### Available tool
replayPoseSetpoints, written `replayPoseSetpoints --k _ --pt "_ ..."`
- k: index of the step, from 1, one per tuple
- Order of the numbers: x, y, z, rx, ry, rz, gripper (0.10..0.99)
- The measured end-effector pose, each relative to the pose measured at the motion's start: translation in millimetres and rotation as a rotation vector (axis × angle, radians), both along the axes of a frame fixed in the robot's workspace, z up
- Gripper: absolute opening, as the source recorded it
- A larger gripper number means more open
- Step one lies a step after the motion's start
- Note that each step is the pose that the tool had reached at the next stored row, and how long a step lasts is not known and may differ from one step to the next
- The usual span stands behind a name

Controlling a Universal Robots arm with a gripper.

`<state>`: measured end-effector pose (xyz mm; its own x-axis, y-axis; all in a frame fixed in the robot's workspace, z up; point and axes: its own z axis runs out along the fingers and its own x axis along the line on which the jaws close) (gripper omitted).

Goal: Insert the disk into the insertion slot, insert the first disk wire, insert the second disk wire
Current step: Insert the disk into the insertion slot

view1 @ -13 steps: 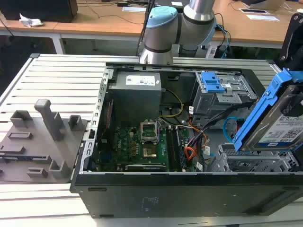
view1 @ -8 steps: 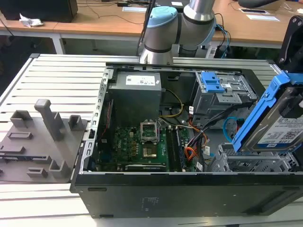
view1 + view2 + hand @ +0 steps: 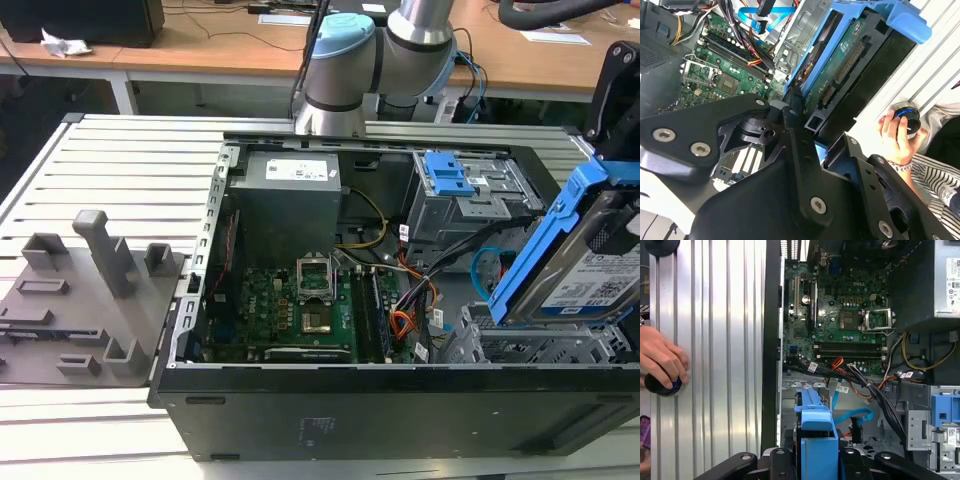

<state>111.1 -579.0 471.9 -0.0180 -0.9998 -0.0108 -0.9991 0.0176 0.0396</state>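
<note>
Right, claw is closed on the disk, a flat rectangular silver hard drive with a white printed label, clipped in a bright blue plastic carrier frame. In the first wrist view the black fingers sit either side of the blue frame's end. Disk is held off the bench, steeply tilted, at the exterior view's right, over the insertion slot, a low silver metal drive cage with perforated sides. Lower end of the carrier is down at the cage's top edge; cannot tell if it touches, and the disk is not lying flat in the cage. Second wrist view shows the drive's green board side and connector edge. Cage sits inside the open black computer tower case, at its end toward the exterior view's right. Behind the cage is a taller grey drive bay with a blue latch. Green motherboard and grey power supply box are further toward the exterior view's left. Bundle of black, orange and red wires runs between motherboard and cage, and a thin blue flat cable lies loose just beside the cage. Case lies on a slatted aluminium bench. Grey plastic fixture with upright posts sits on the bench, just beside the case. A person's hand rests on a small round black-and-blue knob on the bench outside the case, with a striped sleeve behind it.
</note>
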Motion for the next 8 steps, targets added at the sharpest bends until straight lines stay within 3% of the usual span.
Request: replayPoseSetpoints --k 8 --pt "0.0 0.0 -5.6 0.000 0.0000 0.000 0.365"
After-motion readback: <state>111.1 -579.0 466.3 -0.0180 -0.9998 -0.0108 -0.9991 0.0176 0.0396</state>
